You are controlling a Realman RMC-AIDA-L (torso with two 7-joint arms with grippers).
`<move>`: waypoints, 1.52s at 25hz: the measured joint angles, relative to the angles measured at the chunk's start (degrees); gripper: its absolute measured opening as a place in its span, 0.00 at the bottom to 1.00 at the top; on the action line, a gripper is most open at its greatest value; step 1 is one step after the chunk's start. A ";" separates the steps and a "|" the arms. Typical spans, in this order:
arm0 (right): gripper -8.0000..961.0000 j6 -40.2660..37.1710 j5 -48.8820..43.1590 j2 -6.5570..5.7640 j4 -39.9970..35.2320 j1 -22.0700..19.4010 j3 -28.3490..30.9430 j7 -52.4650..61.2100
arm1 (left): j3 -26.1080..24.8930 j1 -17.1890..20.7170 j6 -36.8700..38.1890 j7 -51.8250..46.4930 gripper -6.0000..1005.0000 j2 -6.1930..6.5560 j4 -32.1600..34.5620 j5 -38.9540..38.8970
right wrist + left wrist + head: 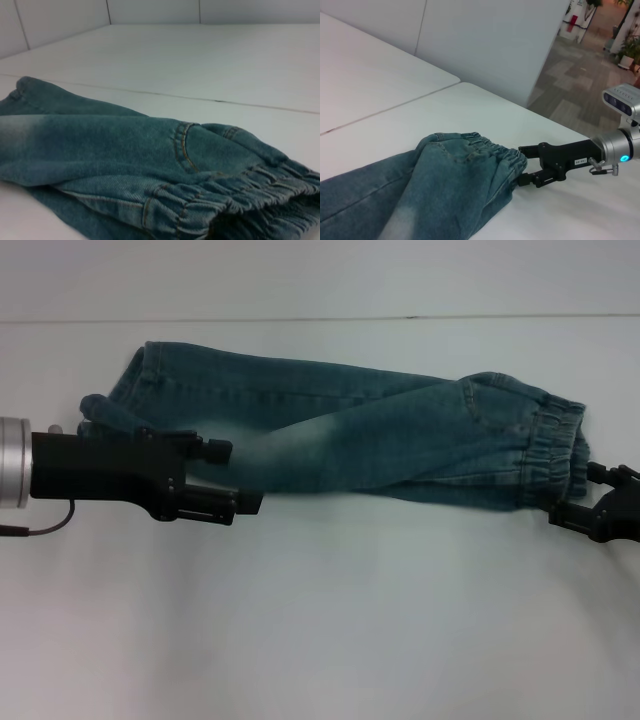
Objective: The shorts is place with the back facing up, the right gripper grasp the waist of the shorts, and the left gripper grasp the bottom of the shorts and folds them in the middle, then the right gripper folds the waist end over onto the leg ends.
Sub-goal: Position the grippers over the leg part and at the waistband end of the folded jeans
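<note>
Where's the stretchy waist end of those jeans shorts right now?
In the head view the waist lies at the right end of the shorts, beside the right claw on the white table.

The shorts (340, 440) were faded blue denim with a pale bleached patch and tan stitching; both grippers were black, the table (320, 620) white.

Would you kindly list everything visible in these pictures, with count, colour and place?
shorts: one, faded blue denim, folded lengthwise, lying across the table between the two grippers
waist: one, ruched elastic denim band, at the shorts' right end
table: one, white, under everything
wall panels: white, behind the table in the left wrist view
left gripper: one, black on a silver wrist, at the shorts' leg end
right gripper: one, black with a white label, at the waist, open beside the band
</note>
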 joint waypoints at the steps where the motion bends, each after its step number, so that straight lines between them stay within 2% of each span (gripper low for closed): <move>1: 0.97 0.34 -0.01 0.00 0.11 0.10 -0.16 0.19 | 0.01 -0.01 -0.06 -0.04 0.91 0.00 0.01 0.01; 11: 0.97 1.25 -0.01 -0.04 -0.21 0.11 -1.26 2.62 | 0.00 -0.33 -0.63 -0.30 0.91 0.00 -0.01 0.12; 19: 0.97 -0.55 -0.34 0.02 -4.07 -1.46 -2.38 5.08 | 0.01 -0.72 -1.25 -0.45 0.90 0.00 -0.01 0.16; 25: 0.97 1.26 -3.23 0.12 -4.20 -0.33 -3.06 6.06 | 0.00 -0.81 -1.34 -0.46 0.90 0.00 -0.01 0.06; 38: 0.97 1.10 -2.99 0.15 -4.25 0.69 -6.62 4.68 | 0.00 -0.44 -1.31 -0.46 0.90 -0.06 -0.01 -0.25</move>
